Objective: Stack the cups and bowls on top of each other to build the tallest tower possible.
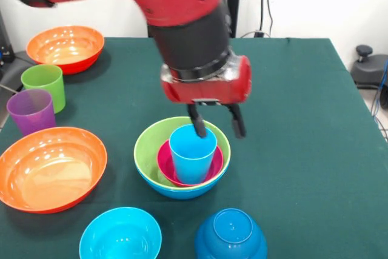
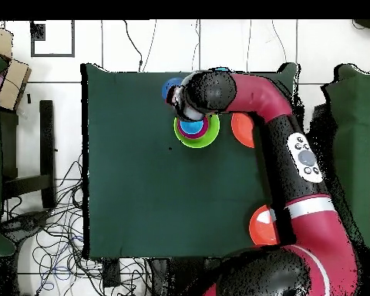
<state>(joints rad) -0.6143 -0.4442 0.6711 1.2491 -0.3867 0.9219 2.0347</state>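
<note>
Fingers spread wide, empty, gripper hangs just above the upright light blue cup on my tower, one tip over its rim.

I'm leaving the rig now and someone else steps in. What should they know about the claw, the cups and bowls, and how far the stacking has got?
Claw: open, one finger above the light blue cup, the other outside its rim.
Tower: blue bowl, lime green bowl, magenta bowl, light blue cup on top.
Loose: two orange bowls, green cup, purple cup, cyan bowl, dark blue bowl upside down.
Left: add the loose pieces.
</note>
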